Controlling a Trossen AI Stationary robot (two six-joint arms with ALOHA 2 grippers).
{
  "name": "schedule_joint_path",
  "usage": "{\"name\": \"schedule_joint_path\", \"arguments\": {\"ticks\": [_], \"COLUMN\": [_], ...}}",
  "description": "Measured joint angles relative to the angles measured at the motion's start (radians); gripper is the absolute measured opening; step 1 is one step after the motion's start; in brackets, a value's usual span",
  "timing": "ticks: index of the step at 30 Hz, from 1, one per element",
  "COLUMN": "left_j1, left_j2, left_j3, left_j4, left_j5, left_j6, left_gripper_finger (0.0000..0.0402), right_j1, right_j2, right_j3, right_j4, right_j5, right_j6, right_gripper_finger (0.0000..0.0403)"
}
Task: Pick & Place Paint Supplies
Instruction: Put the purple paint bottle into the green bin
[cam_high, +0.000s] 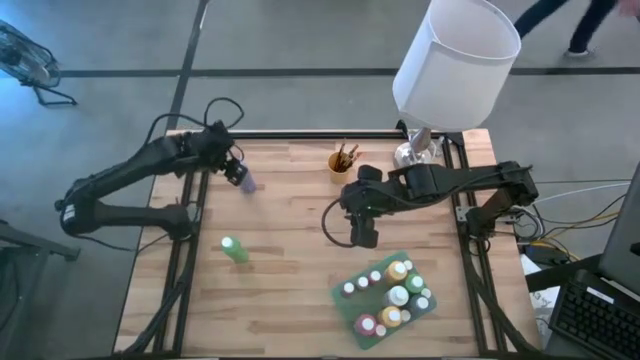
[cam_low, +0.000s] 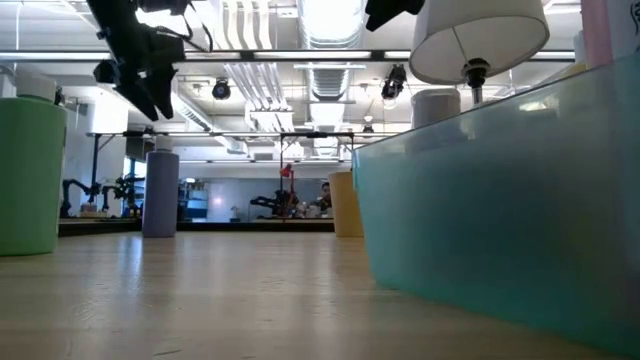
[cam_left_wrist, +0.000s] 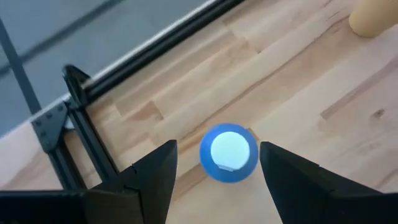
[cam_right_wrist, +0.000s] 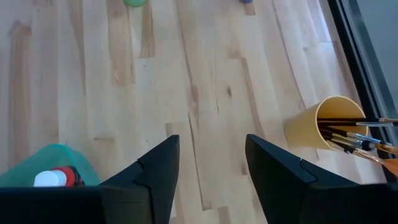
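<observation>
Left gripper (cam_high: 238, 172): far-left of table (cam_high: 290, 290), above purple bottle (cam_high: 246, 182); fingers spread to either side of its cap, apart from it, nothing held.
Right gripper (cam_high: 363, 238): mid-table, just beyond green tray (cam_high: 352, 309); fingers apart, empty.
Tray: near right, holding about ten white-capped paint bottles (cam_high: 398, 296).
Green bottle (cam_high: 234, 250): standing alone, left of centre.
Yellow cup (cam_high: 341, 162) of brushes (cam_right_wrist: 356, 138): far centre, beside lamp (cam_high: 452, 62).
</observation>
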Motion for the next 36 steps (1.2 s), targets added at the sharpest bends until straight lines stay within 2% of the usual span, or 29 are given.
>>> {"name": "schedule_joint_path", "arguments": {"ticks": [5, 11, 20, 26, 36], "left_j1": [0.056, 0.058, 0.058, 0.058, 0.058], "left_j2": [0.062, 0.149, 0.245, 0.261, 0.209], "left_j3": [-0.001, -0.002, -0.002, -0.002, 0.01], "left_j4": [0.003, 0.011, 0.019, 0.009, 0.004], "left_j5": [0.047, 0.085, 0.091, 0.097, 0.109], "left_j6": [0.014, 0.024, 0.033, 0.052, 0.053], "left_gripper_finger": [0.0234, 0.0234, 0.0234, 0.0234, 0.0234], "right_j1": [-0.001, -0.001, 0.0, 0.0, 0.0], "right_j2": [0.0, 0.0, 0.0, 0.0, 0.0], "right_j3": [0.0, 0.0, 0.0, 0.0, -0.035], "right_j4": [0.001, 0.0, 0.0, 0.0, 0.0], "right_j5": [0.0, 0.0, 0.0, 0.001, 0.002], "right_j6": [-0.014, -0.015, -0.021, -0.023, -0.037], "right_gripper_finger": [0.0178, 0.0193, 0.0209, 0.0211, 0.0184]}}
